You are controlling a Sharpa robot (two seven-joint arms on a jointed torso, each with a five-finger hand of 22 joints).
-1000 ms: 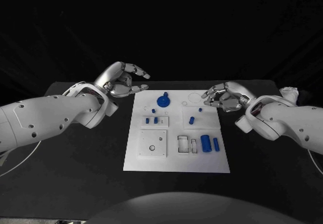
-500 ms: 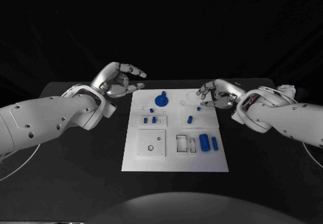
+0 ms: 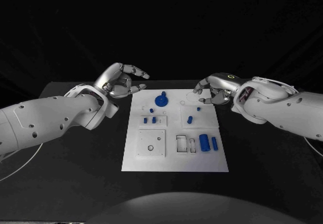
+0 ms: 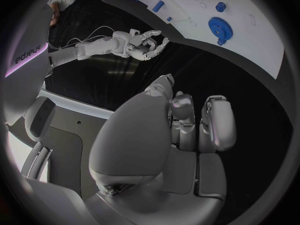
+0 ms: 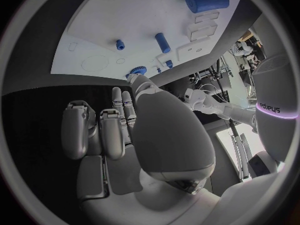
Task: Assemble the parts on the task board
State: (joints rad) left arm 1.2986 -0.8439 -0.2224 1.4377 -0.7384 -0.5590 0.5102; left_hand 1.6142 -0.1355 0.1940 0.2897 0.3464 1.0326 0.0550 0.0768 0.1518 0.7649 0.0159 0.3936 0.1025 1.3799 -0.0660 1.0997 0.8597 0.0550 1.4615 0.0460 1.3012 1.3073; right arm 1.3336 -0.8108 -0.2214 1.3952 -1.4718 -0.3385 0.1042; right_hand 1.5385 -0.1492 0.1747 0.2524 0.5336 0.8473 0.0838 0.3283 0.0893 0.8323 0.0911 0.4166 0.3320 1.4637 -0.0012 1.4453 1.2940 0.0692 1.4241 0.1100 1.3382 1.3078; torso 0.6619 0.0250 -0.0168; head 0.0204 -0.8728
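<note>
The white task board [image 3: 176, 158] lies in the middle of the black table. On it are a blue gear [image 3: 161, 100], small blue pegs [image 3: 190, 119] and a thick blue cylinder [image 3: 204, 142] beside a thinner one [image 3: 214, 143]. My left hand [image 3: 123, 81] hovers just off the board's far left corner, fingers loosely bent and apart, holding nothing. My right hand [image 3: 214, 89] hangs over the far right corner, also loosely bent and empty. The left wrist view shows my left hand [image 4: 181, 125], the gear [image 4: 219, 24] and my right hand [image 4: 147, 40]. The right wrist view shows my right hand [image 5: 119, 130], the cylinder [image 5: 206, 0] and a peg [image 5: 162, 42].
The board carries white raised blocks with slots [image 3: 152, 142] and rectangular recesses [image 3: 182, 143]. Black table [image 3: 74, 154] stretches on both sides of the board and in front of it. Thin cables trail at the table's left edge [image 3: 20, 163].
My right hand has moved slightly left and down, still over the board's far right corner. My left hand has stayed about where it was.
</note>
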